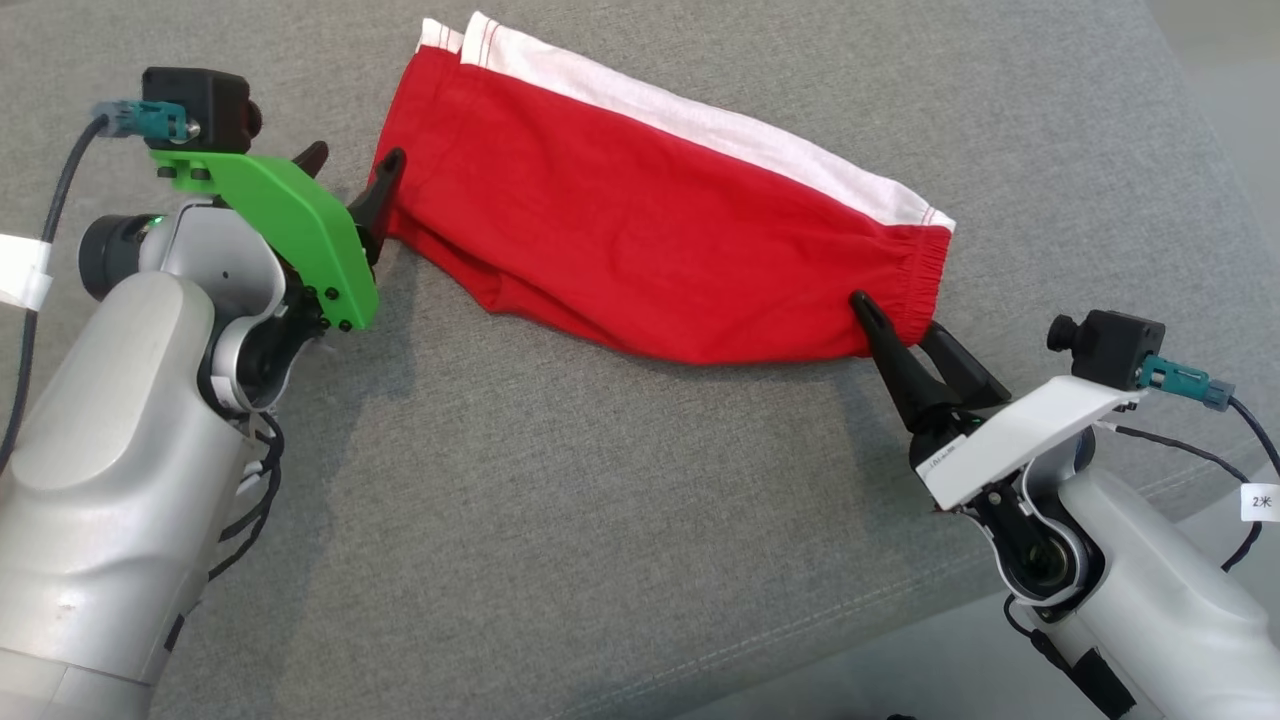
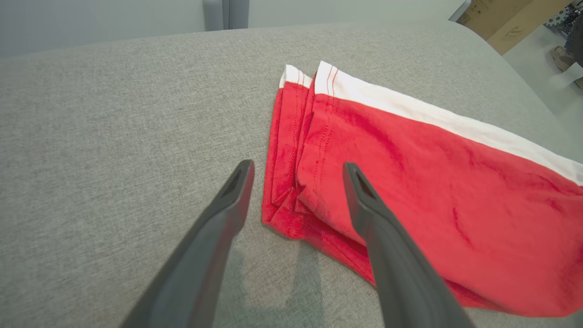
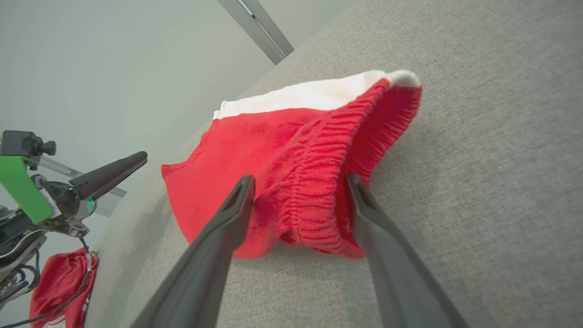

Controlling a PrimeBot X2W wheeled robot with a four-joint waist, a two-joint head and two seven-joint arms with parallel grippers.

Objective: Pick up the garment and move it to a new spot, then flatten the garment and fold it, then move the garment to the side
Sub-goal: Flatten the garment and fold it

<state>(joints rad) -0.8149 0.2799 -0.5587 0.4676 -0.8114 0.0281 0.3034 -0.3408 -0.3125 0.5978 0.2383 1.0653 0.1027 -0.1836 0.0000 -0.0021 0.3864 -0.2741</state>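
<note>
The garment (image 1: 640,230) is a pair of red shorts with a white side stripe, folded lengthwise and lying flat on the grey cushion. My left gripper (image 1: 350,172) stands open at its hem end, one finger over the corner of the cloth (image 2: 319,182) and one over bare cushion. My right gripper (image 1: 900,315) is open at the elastic waistband (image 3: 319,182), its fingers straddling the gathered edge without pinching it. The left gripper (image 3: 109,173) also shows at the left of the right wrist view.
The grey fabric cushion (image 1: 560,520) spreads wide in front of the garment. Its edge (image 1: 1180,150) curves down at the right. Another red cloth (image 3: 59,282) lies low off the cushion. Cardboard boxes (image 2: 510,23) and a person's foot (image 2: 562,57) are on the floor beyond.
</note>
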